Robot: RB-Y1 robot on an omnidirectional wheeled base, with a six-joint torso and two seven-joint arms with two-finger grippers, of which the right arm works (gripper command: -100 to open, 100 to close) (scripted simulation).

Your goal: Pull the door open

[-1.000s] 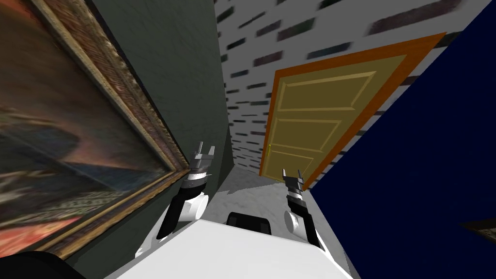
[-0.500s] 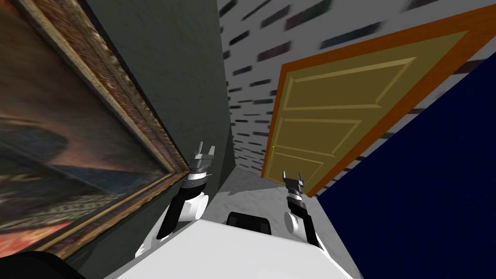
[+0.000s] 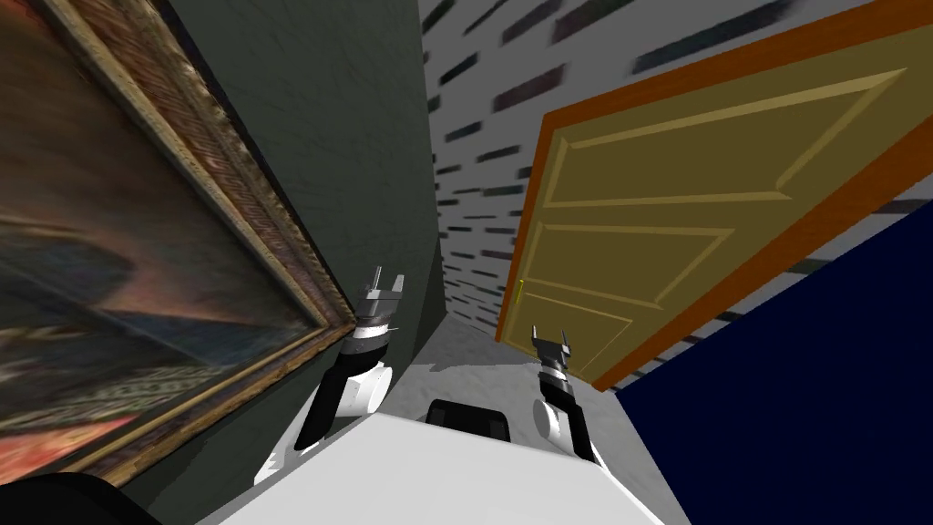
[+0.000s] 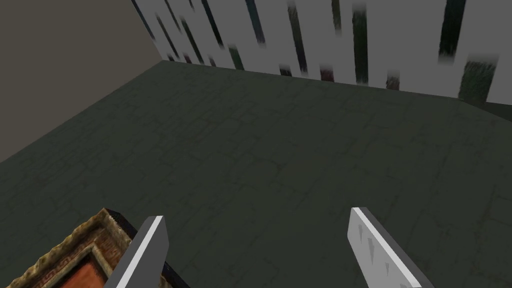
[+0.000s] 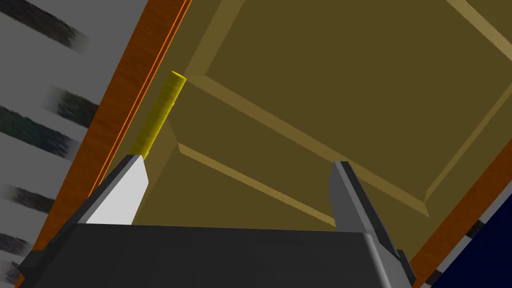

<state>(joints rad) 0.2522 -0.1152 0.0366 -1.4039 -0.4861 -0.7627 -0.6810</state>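
Note:
Ahead stands an olive-yellow panelled door (image 3: 656,228) in an orange-brown frame (image 3: 538,182), closed. Its slim yellow bar handle (image 3: 519,293) sits near the frame-side edge. In the right wrist view the door (image 5: 340,95) is close, and the handle (image 5: 159,112) rises just past one finger (image 5: 122,192). My right gripper (image 3: 550,339) hangs open a short way in front of the lower door, touching nothing; its wrist view shows the gripper (image 5: 235,192) with the handle outside the gap. My left gripper (image 3: 386,281) is open beside the dark green wall (image 3: 337,137), its wrist view showing the gripper (image 4: 260,245) empty.
A large gilt-framed painting (image 3: 137,255) hangs on the dark green wall close on my left. A dark blue wall (image 3: 802,383) closes in on my right. The white wall with dark dashes (image 3: 483,182) holds the door. Grey floor (image 3: 474,351) runs between.
I have moved toward the door: it has grown larger and spread toward the right in the head view. Both arms keep the same pose against my body.

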